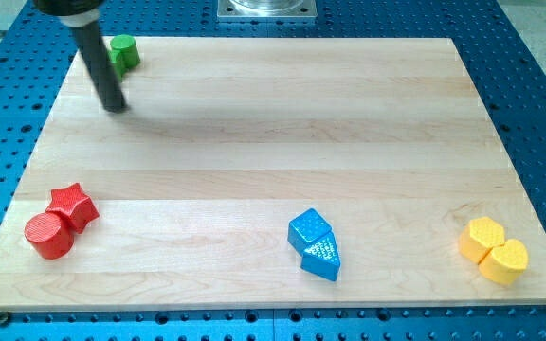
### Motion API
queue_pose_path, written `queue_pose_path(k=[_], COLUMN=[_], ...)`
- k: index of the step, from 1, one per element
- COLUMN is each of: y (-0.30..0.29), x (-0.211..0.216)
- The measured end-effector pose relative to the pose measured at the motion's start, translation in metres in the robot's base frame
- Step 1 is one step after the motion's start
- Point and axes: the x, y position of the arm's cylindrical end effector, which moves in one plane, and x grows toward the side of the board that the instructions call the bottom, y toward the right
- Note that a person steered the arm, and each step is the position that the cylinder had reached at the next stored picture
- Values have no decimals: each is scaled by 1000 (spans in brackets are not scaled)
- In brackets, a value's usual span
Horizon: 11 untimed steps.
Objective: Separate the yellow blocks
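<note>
Two yellow blocks sit touching at the view's bottom right: a yellow hexagonal block (pixel 482 238) and a yellow heart block (pixel 505 261) just below and right of it. My tip (pixel 116 107) is at the view's top left, far from them across the board. It stands just below and left of a green cylinder (pixel 124 53), apart from it.
A red star (pixel 74 206) and a red cylinder (pixel 48 236) touch at the bottom left. A blue cube (pixel 308 230) and a blue triangular block (pixel 321 257) touch at the bottom centre. The wooden board (pixel 273 133) lies on a blue perforated table.
</note>
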Motion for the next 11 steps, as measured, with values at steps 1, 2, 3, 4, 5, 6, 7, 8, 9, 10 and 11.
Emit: queue_pose_path(k=[1,2,3,4,5,6,7,8,9,10,11], y=[113,230,333,443,529,522,482,449,418,371,340], x=[25,63,118,152,199,231,268,264,230,221,202])
